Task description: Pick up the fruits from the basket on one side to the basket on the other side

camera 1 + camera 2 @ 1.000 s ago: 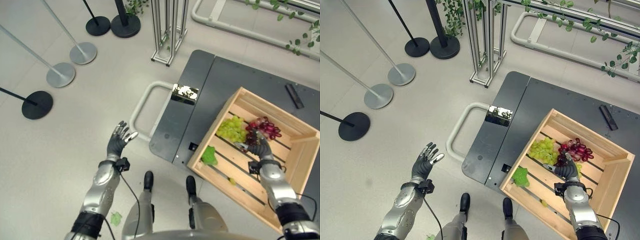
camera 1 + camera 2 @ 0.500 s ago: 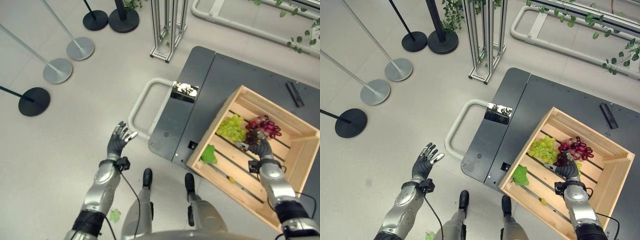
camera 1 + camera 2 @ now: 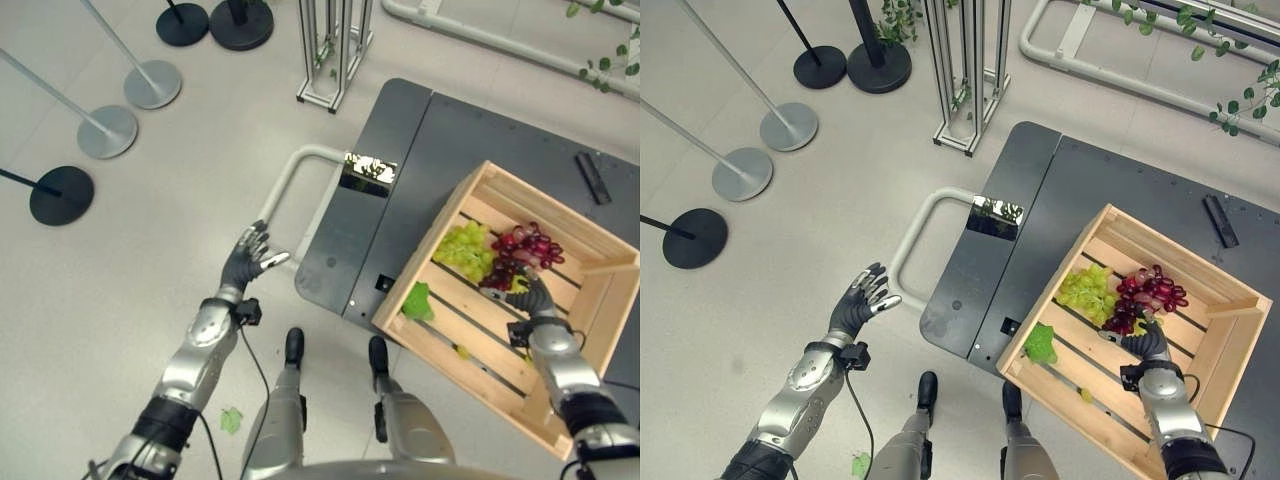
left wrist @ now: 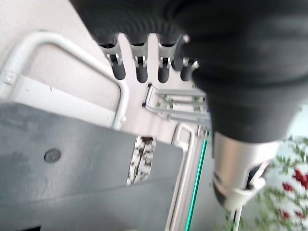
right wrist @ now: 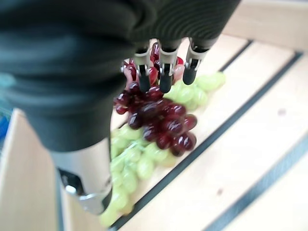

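A wooden crate (image 3: 431, 242) stands on a dark cart at the right. Inside it lie a bunch of green grapes (image 3: 463, 250) and a bunch of red grapes (image 3: 522, 256). In the right wrist view the red grapes (image 5: 161, 121) rest partly on top of the green grapes (image 5: 129, 166). My right hand (image 3: 530, 298) is inside the crate, right beside the red bunch. It is open, its straight fingers (image 5: 165, 72) reaching the end of that bunch and its thumb held apart. My left hand (image 3: 250, 264) hovers open over the floor near the cart's handle.
The dark cart (image 3: 400, 130) has a white tube handle (image 3: 290, 172) towards my left hand. A green leaf (image 3: 417, 302) and a loose green grape (image 3: 461, 352) lie in the crate. A black bar (image 3: 592, 177) lies on the cart. Stanchion bases (image 3: 107, 131) and a metal frame (image 3: 330, 50) stand farther off.
The camera has shifted. My left hand has moved closer to the cart's handle. My right hand stays at the red grapes, slightly farther right in the crate.
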